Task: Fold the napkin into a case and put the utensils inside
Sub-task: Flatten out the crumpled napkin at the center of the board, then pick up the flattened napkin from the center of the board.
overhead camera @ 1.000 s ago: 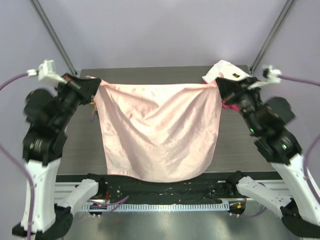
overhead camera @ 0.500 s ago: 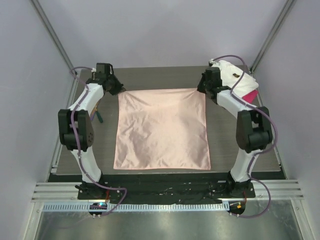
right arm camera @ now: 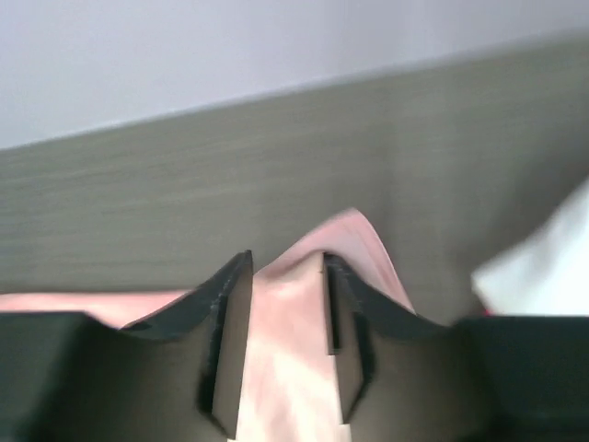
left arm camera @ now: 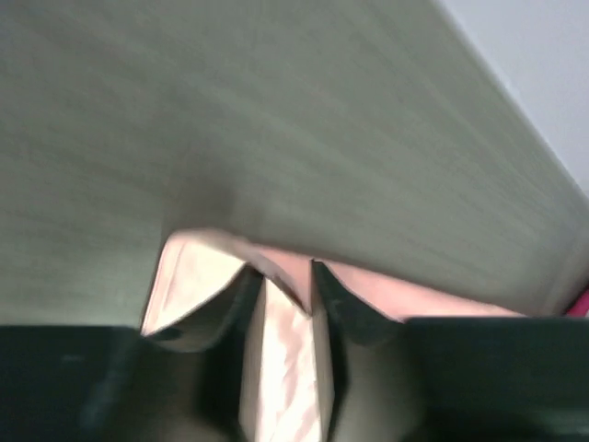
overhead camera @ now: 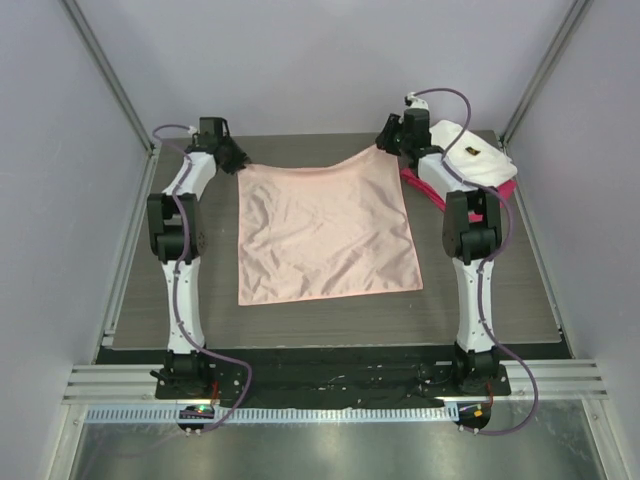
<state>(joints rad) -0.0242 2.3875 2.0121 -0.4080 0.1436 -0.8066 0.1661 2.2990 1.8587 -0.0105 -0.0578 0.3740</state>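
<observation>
From above, the napkin (overhead camera: pixel 325 230) lies spread on the desk (overhead camera: pixel 500 290), no fold made yet, cutlery unseen. Left wrist: my left tool (left arm camera: pixel 281 272) is letting go of one far corner. Right wrist: my right tool (right arm camera: pixel 285 262) releases the other.

One salmon-pink napkin (overhead camera: pixel 325 235) is lying across the middle of the frame. Two arms are reaching up the frame: the left arm (overhead camera: pixel 178 255) and the right arm (overhead camera: pixel 470 265). Two grippers are showing, the left gripper (overhead camera: pixel 238 163) and the right gripper (overhead camera: pixel 386 146), each releasing one upper napkin corner. Two folded cloths are sitting at upper right: one white cloth (overhead camera: pixel 478 162) and one magenta cloth (overhead camera: pixel 504 188). One table (overhead camera: pixel 330 320) is bearing them all.
</observation>
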